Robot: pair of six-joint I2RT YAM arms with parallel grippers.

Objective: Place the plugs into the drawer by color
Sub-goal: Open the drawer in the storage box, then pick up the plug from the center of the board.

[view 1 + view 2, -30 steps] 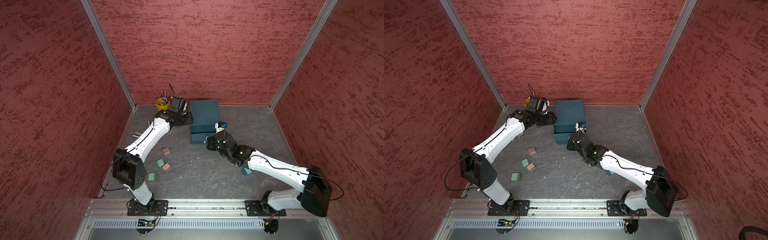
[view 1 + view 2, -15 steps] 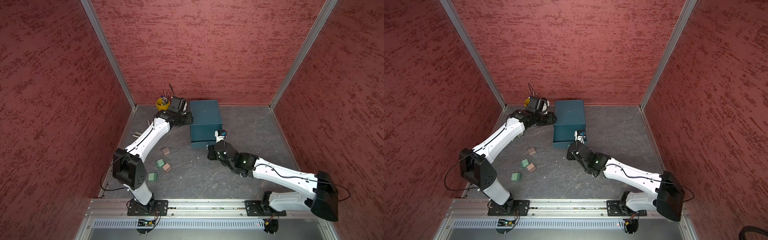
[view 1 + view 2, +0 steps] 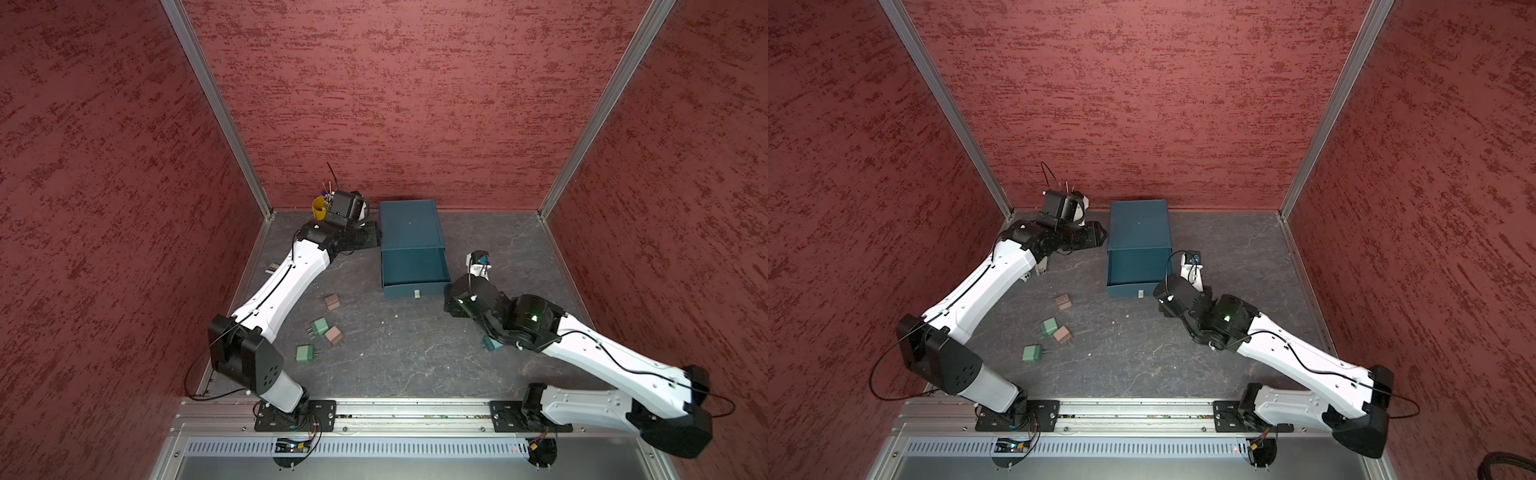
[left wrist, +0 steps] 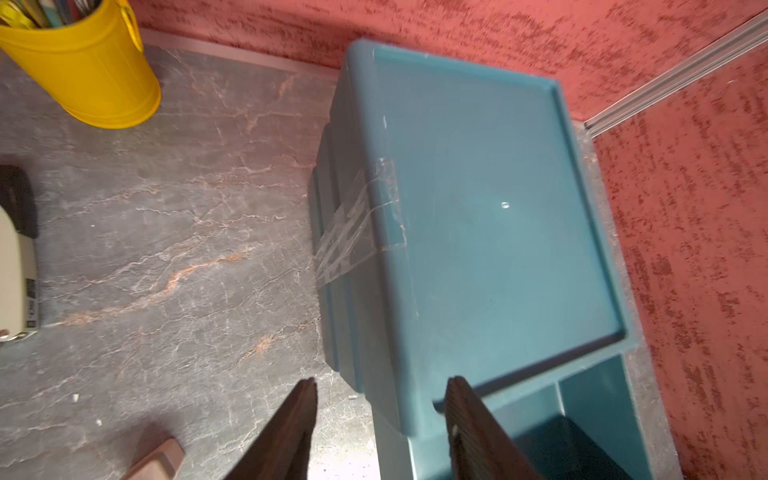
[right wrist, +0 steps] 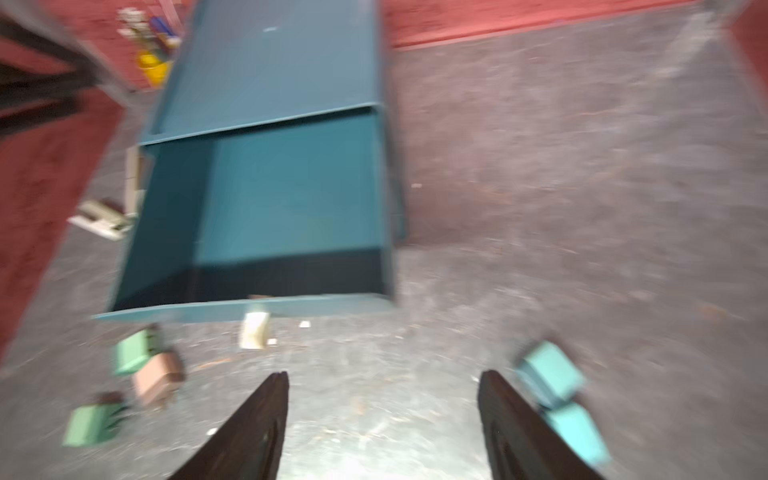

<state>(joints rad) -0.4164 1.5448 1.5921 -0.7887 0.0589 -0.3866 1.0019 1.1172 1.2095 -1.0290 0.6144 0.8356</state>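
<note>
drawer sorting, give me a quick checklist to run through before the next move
1. Drawer pulled out: ok, nothing seen inside.
2. Right tool free: ok, jaws apart, empty.
3. Left tool off the cabinet: cannot tell; jaws apart, holding nothing, at the cabinet's edge.
4. Teal plugs located: ok, both lie beside the right tool.
5. Room around green plug: not ok, a brownish-pink plug sits close beside it.
6. Right wrist view sharp: not ok, blurred.
</note>
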